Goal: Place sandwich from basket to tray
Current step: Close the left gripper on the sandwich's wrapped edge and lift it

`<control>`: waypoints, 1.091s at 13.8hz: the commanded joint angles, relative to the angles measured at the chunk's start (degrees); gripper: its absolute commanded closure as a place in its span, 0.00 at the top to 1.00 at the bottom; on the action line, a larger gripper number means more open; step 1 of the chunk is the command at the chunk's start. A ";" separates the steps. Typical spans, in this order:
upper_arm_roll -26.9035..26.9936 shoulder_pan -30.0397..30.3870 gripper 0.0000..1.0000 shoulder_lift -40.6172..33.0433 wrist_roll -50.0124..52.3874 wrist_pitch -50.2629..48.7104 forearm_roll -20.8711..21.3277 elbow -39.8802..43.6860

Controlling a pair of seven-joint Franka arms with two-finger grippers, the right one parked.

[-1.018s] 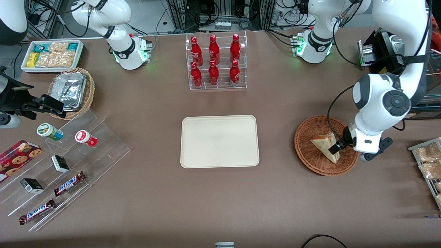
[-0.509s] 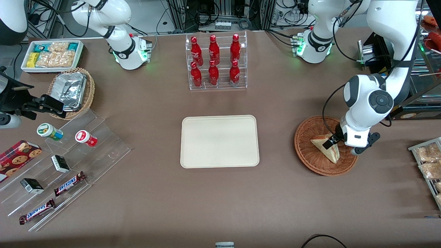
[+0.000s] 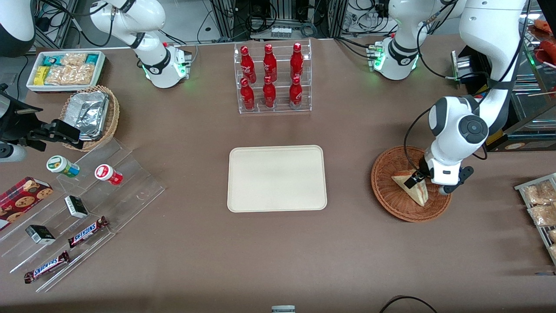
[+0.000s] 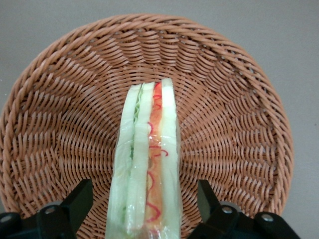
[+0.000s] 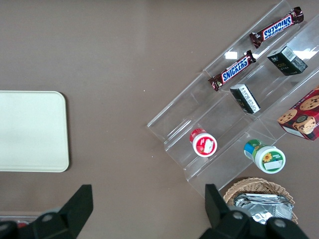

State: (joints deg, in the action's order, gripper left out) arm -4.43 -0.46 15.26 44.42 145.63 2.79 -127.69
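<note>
The sandwich (image 3: 419, 194), a pale wedge wrapped in clear film, stands on edge in the round reddish-brown wicker basket (image 3: 385, 196) toward the working arm's end of the table. My left gripper (image 3: 414, 179) is lowered into the basket and is open. It straddles the sandwich (image 4: 147, 164), whose red and green filling shows. One dark finger (image 4: 76, 203) stands on each side of it, with a gap of basket (image 4: 60, 124) weave showing between finger and bread. The cream tray (image 3: 276, 178) lies flat at the table's middle, also visible as the tray (image 5: 30, 130) in the right wrist view.
A clear rack of red bottles (image 3: 271, 78) stands farther from the camera than the tray. Toward the parked arm's end are a tan foil basket (image 3: 90, 115), a white snack bin (image 3: 66, 69) and acrylic steps (image 3: 82, 208) with candy bars. Snack packets (image 3: 538, 204) lie at the working arm's end.
The left arm has swung in over the basket, and its gripper has come down toward the sandwich. The sandwich has stayed in place.
</note>
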 commanded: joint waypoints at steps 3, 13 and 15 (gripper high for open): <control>0.04 -0.16 0.00 -0.58 1.54 -1.03 0.47 1.56; -0.75 -13.14 0.00 -2.26 -1.36 -37.76 0.64 28.08; -0.75 -19.20 0.00 0.02 -1.36 -37.88 0.55 31.62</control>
State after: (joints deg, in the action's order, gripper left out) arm -5.77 -14.54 11.86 43.42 109.25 2.88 -100.77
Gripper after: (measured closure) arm 0.855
